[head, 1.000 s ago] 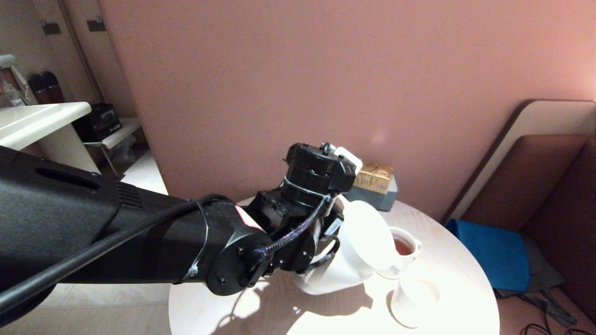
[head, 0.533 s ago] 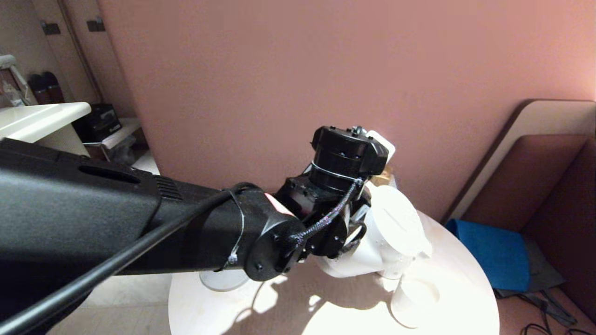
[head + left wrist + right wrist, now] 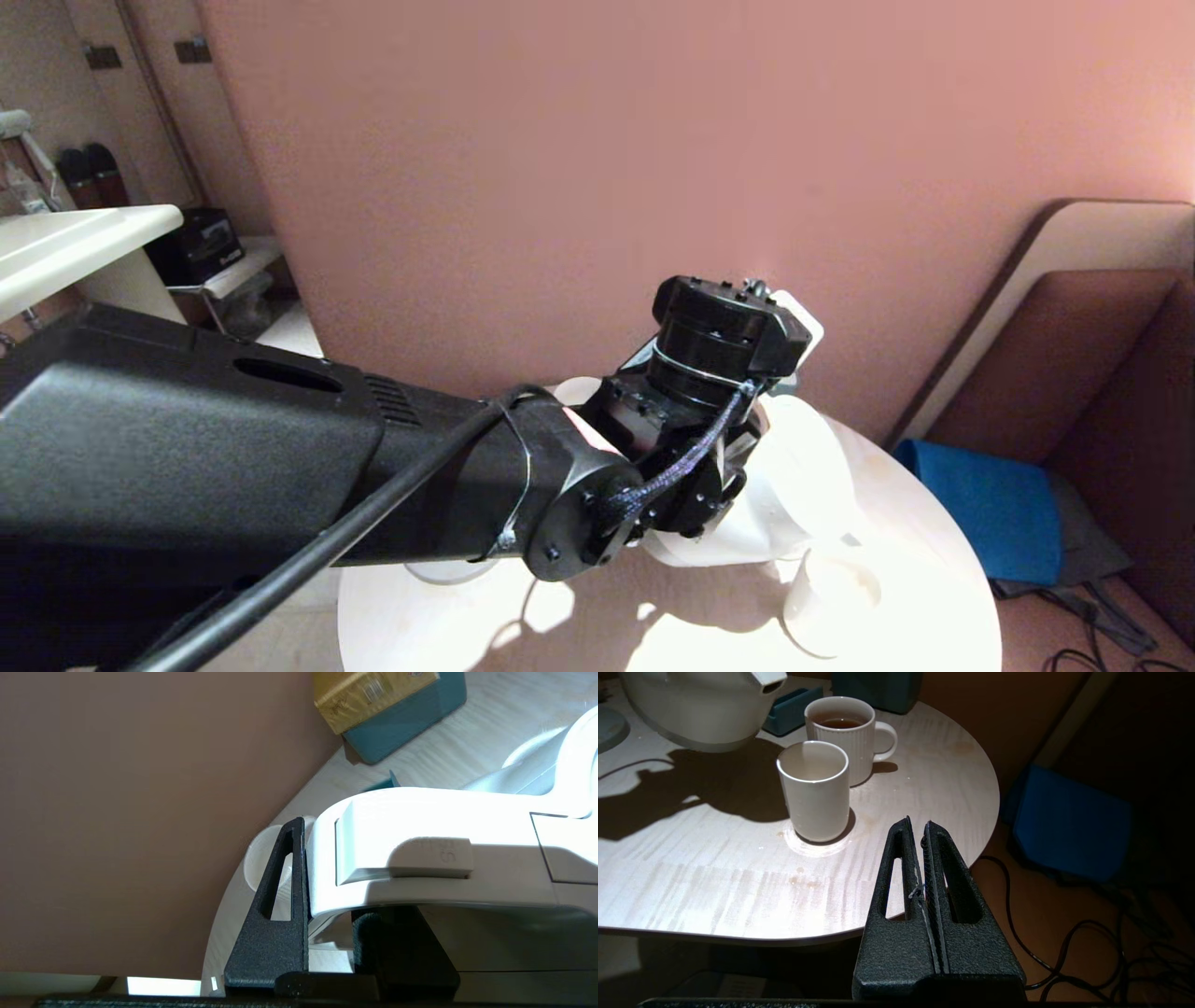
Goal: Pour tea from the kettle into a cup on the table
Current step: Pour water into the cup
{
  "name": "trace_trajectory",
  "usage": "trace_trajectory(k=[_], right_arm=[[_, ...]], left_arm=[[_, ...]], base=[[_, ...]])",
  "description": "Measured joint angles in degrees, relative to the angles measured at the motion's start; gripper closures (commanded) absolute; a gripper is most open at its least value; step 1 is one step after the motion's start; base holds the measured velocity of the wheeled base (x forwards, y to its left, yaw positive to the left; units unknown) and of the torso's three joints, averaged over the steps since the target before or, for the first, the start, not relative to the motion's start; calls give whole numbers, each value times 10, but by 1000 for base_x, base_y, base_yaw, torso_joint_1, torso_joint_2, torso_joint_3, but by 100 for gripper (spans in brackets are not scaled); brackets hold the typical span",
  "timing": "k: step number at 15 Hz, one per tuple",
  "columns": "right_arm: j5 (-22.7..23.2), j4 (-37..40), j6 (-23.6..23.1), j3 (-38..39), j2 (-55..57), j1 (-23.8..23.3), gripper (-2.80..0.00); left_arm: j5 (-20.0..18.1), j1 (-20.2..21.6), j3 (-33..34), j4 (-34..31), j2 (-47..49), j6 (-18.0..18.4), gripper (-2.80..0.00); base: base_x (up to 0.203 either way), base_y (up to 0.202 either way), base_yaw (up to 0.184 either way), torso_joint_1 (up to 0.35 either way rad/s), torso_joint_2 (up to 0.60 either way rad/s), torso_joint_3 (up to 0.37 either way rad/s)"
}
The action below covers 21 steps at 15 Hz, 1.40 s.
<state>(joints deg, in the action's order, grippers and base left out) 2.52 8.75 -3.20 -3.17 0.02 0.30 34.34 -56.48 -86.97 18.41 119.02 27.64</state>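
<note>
Nearest to the robot, the right gripper (image 3: 924, 833) hangs parked off the near right edge of the table (image 3: 714, 896), above the tabletop's level, its fingers pressed flat together on nothing.

On the table's near right part stands the cup (image 3: 813, 791), small, smooth and without a handle. From the right wrist view its inside looks pale and no reddish liquid shows, so by my reading it is not yet filled; the head view is too washed out there to add anything.

Just beyond the cup, touching or nearly touching it, stands a ribbed mug (image 3: 844, 737) with a handle, and this one already holds tea (image 3: 839, 722) well up its wall.

Left of the two vessels is the kettle (image 3: 698, 707), carried clear of the tabletop and tipped slightly toward them, its spout near the ribbed mug's rim. No stream leaves the spout. The left gripper (image 3: 327, 914) is clamped on the kettle's handle (image 3: 420, 849), one finger on each side.

Farther off, at the table's far edge against the wall, lies a teal box (image 3: 406, 714) with a gold pack on top.

As I judge it, one vessel has been served, and the small cup remains to be poured.
</note>
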Motion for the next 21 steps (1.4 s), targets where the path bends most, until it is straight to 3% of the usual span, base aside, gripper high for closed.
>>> trace_trajectory(k=[5,11,21], right_arm=[[0,0,0,0,0,0,0],[0,0,0,0,0,0,0],[0,0,0,0,0,0,0]], left_arm=[[5,-4,-4,-1,13,35,0],[24,-9,-81,-1,54,91,0],[25,-23,-86,-1,73,158,0]], base=[[0,0,0,0,0,0],[0,0,0,0,0,0],[0,0,0,0,0,0]])
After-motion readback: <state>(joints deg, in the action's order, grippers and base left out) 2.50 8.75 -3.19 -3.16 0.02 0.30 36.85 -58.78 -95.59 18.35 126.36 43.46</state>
